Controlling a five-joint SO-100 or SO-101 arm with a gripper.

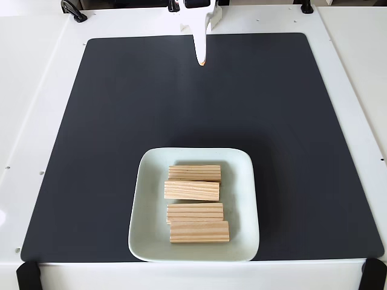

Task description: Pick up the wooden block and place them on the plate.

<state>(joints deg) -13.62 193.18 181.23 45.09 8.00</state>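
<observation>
Several light tan wooden blocks lie flat inside the pale mint plate (146, 241) at the bottom middle of the fixed view, stacked in a column from far to near. The farthest wooden block (195, 173) sits near the plate's far rim, and the nearest one (199, 232) lies close to the front rim. My white gripper (201, 60) hangs at the top middle over the far edge of the mat, well away from the plate. Its fingers come together in one narrow tip with nothing between them.
A dark grey mat (91, 133) covers most of the white table (30, 90). Black clamps (27, 275) sit at the table's near corners, with more black fittings along the far edge.
</observation>
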